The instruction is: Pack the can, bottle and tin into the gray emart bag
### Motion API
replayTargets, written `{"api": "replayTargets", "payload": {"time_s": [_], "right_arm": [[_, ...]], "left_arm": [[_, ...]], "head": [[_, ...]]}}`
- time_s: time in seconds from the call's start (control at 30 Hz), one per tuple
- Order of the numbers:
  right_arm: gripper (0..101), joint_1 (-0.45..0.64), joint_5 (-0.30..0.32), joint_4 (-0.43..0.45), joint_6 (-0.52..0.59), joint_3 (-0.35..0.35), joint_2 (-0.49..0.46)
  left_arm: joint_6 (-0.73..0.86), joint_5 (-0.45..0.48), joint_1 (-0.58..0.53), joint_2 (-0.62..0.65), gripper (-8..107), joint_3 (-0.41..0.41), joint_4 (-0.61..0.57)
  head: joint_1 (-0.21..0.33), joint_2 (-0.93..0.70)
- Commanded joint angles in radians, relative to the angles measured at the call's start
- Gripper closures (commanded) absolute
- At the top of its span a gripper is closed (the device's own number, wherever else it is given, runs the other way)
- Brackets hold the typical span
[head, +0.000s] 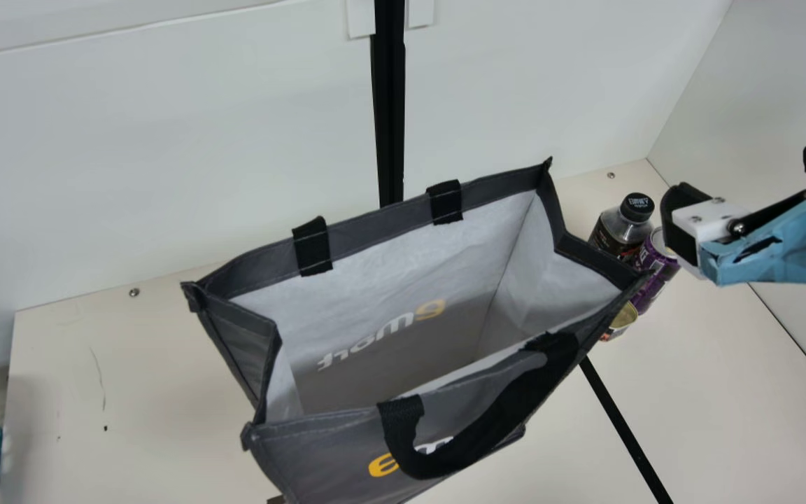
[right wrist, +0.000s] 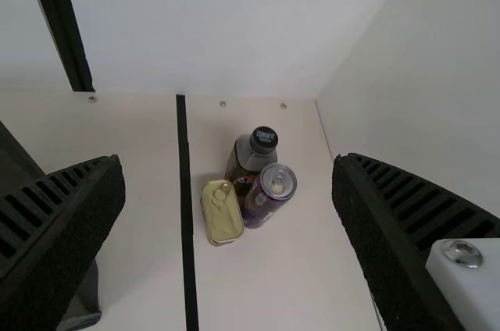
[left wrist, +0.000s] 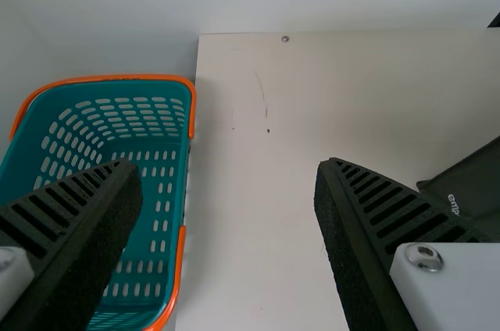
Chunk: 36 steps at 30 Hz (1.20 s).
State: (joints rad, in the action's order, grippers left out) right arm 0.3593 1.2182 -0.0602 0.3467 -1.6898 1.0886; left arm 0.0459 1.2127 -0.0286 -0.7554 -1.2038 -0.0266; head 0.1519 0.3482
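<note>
The gray bag (head: 375, 336) stands with its mouth spread wide, and its bottom looks bare inside. Above and to the right of the bottle, can and tin in the main view is my right gripper (head: 679, 224); in the right wrist view the same gripper (right wrist: 226, 198) is open, nothing between its fingers. The dark-capped bottle (right wrist: 250, 158), purple can (right wrist: 266, 197) and gold tin (right wrist: 222, 212) stand close together beyond it. In the main view the bag's right edge partly hides the tin (head: 620, 320). My left gripper (left wrist: 226, 206) is open over the table, holding nothing.
A teal basket (left wrist: 148, 268) with orange handles is at the left edge. White walls (head: 165, 140) rise behind and at the right. A black strip (head: 627, 427) runs along the table (head: 725, 392) to the right of the bag.
</note>
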Motion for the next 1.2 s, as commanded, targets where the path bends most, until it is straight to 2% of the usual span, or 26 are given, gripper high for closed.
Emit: {"api": "replayTargets", "payload": {"time_s": [0.0, 0.57, 1.17], "right_arm": [[10, 0.013, 0.002, -0.001, -0.001, 0.017, -0.001], [10, 0.105, 0.002, -0.02, 0.002, 0.129, -0.002], [10, 0.113, 0.0, -0.028, 0.0, 0.134, -0.002]], "left_arm": [[0.0, 0.0, 0.0, 0.0, 9, 0.0, 0.0], [0.0, 0.0, 0.0, 0.0, 9, 0.0, 0.0], [0.0, 0.0, 0.0, 0.0, 9, 0.0, 0.0]], "head": [[0.023, 0.001], [0.023, 0.001], [0.023, 0.001]]}}
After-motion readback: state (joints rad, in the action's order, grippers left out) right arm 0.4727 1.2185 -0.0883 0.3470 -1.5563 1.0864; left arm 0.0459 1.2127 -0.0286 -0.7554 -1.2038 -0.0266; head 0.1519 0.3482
